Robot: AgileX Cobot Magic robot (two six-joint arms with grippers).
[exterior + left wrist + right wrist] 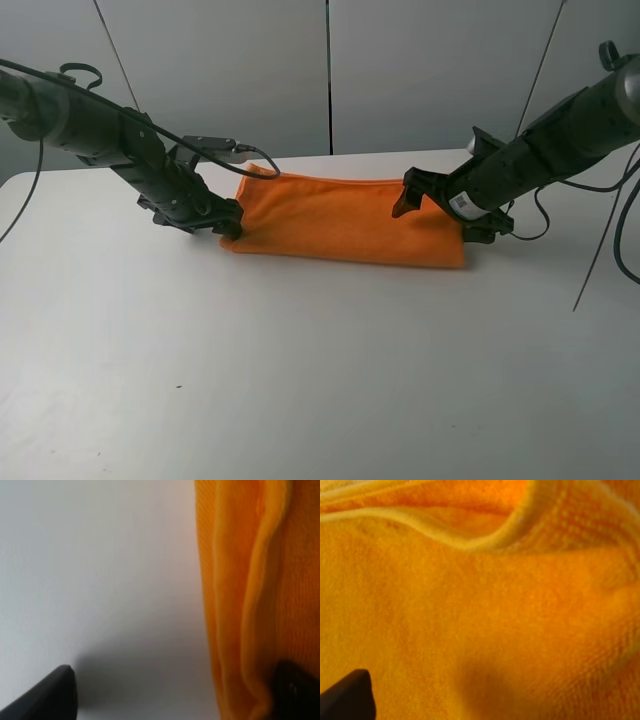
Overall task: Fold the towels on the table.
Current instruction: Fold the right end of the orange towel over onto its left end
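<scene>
A: Exterior high view. Orange towel (pixel 340 222) lies as a long, folded strip on the far half of the white table (pixel 300 380), running across it. The far long edge is a little rumpled. Left gripper (pixel 228 218) sits low at the strip's left end, and right gripper (pixel 440 215) is over its right end.

B: Jaw state from up there?

A: Right one reads as spread: one dark finger (pixel 404 197) is lifted above the cloth, and the other is down by the strip's end. The left one is too bunched against the cloth to judge from this view.

B: Left wrist view settles that. One black fingertip (pixel 50 697) is over bare table (pixel 100 580), and the other (pixel 295 690) is on the far side of the towel's edge (pixel 240 580), so the jaws are wide apart with the edge between them. It also shows soft stacked folds with rounded lips, a smooth tabletop, and a faint shadow.

A: Right wrist view?

B: Cloth (pixel 480 605) fills it. It has a fine looped microfibre nap, and a paler stitched hem (pixel 470 542) curves across. Only one fingertip (pixel 347 695) shows, at a corner. I cannot tell whether it is touching the cloth.
</scene>
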